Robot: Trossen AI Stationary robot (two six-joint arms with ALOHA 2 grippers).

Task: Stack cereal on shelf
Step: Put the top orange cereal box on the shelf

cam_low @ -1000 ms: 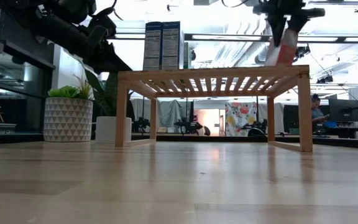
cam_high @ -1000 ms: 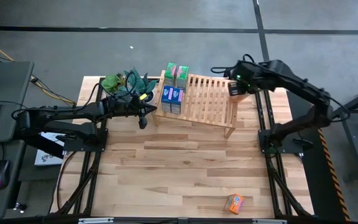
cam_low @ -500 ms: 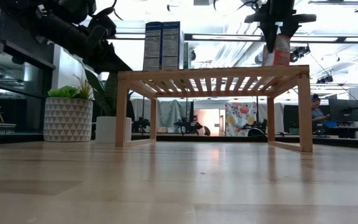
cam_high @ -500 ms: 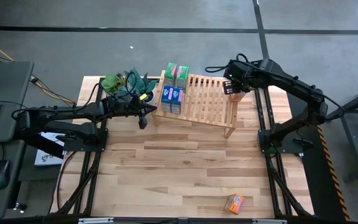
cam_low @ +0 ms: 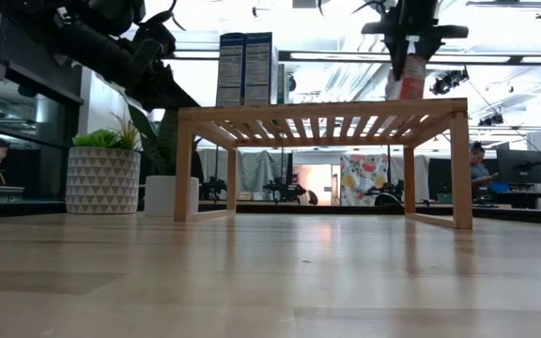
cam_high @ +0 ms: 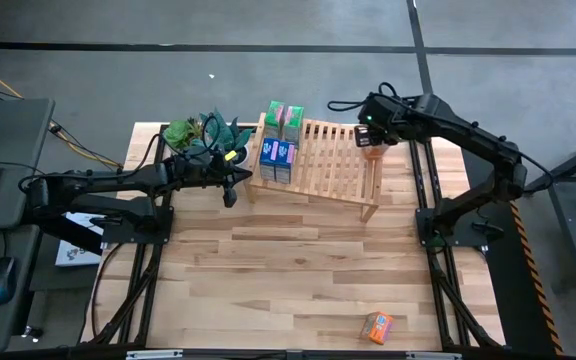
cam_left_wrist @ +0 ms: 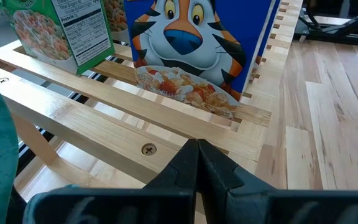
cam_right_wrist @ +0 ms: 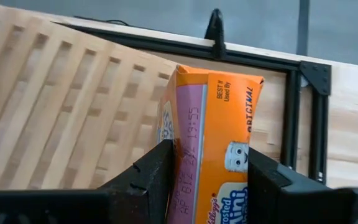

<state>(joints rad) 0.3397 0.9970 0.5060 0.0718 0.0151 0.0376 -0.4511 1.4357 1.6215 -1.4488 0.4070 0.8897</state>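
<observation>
The wooden shelf (cam_high: 328, 165) stands at the table's far side. Two green cereal boxes (cam_high: 284, 117) and two blue ones (cam_high: 277, 158) stand upright on its left end; the blue ones also show in the low view (cam_low: 247, 68). My right gripper (cam_high: 371, 137) is shut on an orange cereal box (cam_right_wrist: 213, 124) over the shelf's far right corner. A second orange box (cam_high: 377, 326) lies flat on the table near the front edge. My left gripper (cam_high: 230, 186) is shut and empty just left of the shelf, facing a blue box (cam_left_wrist: 197, 43). My right gripper pinches the orange box between its two fingers (cam_right_wrist: 154, 174), one on each broad face near the top (cam_right_wrist: 188, 162). The fingers come from above, pointing down. The box hangs upright below them (cam_low: 405, 80), its lower end level with the shelf's top; I cannot tell whether it touches.
Two potted green plants (cam_high: 200, 131) stand left of the shelf at the far edge, one in a white patterned pot (cam_low: 103, 178). The shelf's slats (cam_high: 338, 160) to the right of the standing boxes are bare. A person (cam_low: 478, 164) sits in the room behind.
My right gripper has carried the orange box slightly toward the table's left, at the shelf's far right corner. The box, tilted before, now hangs upright.
</observation>
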